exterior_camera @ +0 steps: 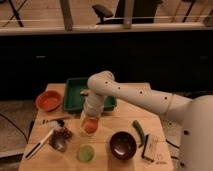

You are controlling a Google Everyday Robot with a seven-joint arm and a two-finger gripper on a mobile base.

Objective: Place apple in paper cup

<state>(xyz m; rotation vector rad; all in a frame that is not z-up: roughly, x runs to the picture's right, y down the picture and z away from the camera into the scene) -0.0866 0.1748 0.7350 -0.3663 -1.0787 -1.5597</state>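
Apple [90, 127]: small round fruit, orange-red, brighter than anything else on the table, with a lighter spot near its middle. It sits directly under the white arm's wrist, at the gripper [90, 120], over the front-centre part of the light wooden table [112, 162].

Gripper: pointing down at a slant from the white arm [135, 95], which reaches in from the right. The apple is at its tip. Cannot tell whether the gripper is clamped on the fruit or loose around it.

A pale whitish form flanks the apple on both sides and below. Cannot tell whether this is the small white paper cup or part of the gripper, so whether the apple is inside the cup is not readable either.

Containers:
- Rectangular green tray [75, 100], behind the gripper, toward the back of the table. The arm covers much of it and its contents cannot be made out.
- Round orange bowl [48, 100], left of the tray; nothing visible in it.
- Round dark brown bowl [122, 145], front right of the apple; interior dark.
- Light green round cup [85, 152], just in front of the apple, near the table's front edge.

Other items: long green vegetable [138, 131] beside the brown bowl; white utensil [39, 146] lying slantwise at front left.
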